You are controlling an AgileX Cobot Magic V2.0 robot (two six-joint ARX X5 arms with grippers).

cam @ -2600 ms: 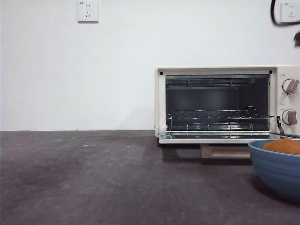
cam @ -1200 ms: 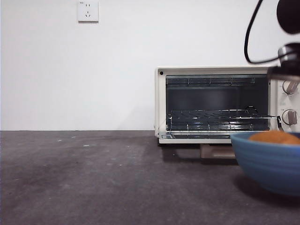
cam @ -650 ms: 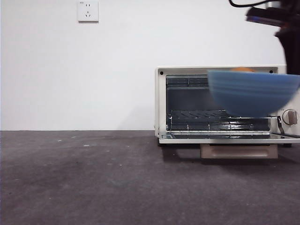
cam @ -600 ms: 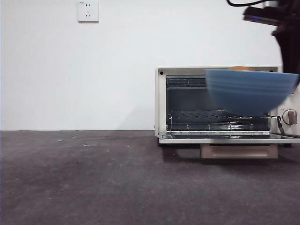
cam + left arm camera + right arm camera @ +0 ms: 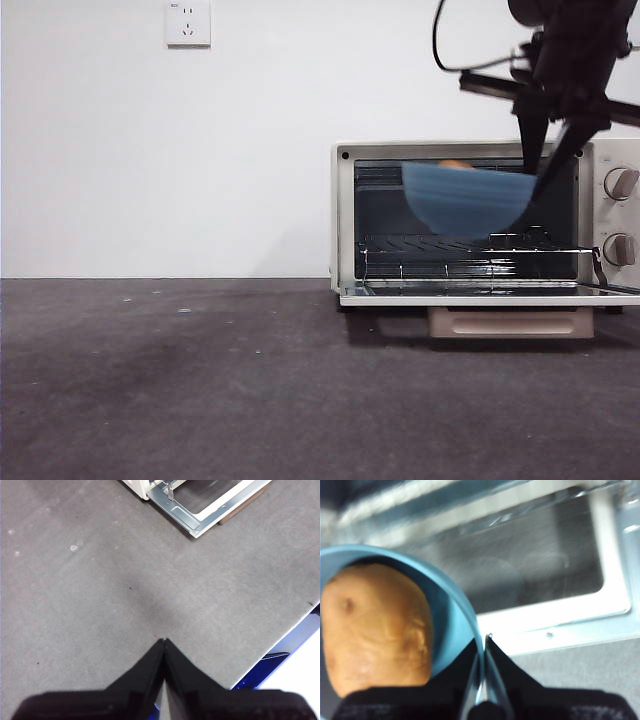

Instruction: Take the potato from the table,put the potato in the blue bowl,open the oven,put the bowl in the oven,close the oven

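A white wall socket (image 5: 188, 23) sits high on the white wall (image 5: 160, 150).

Right fingers (image 5: 482, 645) pinched together, arm raised; left fingers (image 5: 164, 642) closed.

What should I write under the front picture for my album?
Right gripper carries the blue bowl towards the open oven.

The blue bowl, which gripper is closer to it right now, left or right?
Right. The right gripper pinches the bowl's rim, holding it in the air in front of the open oven. The left gripper hangs shut over the table, away from the bowl.
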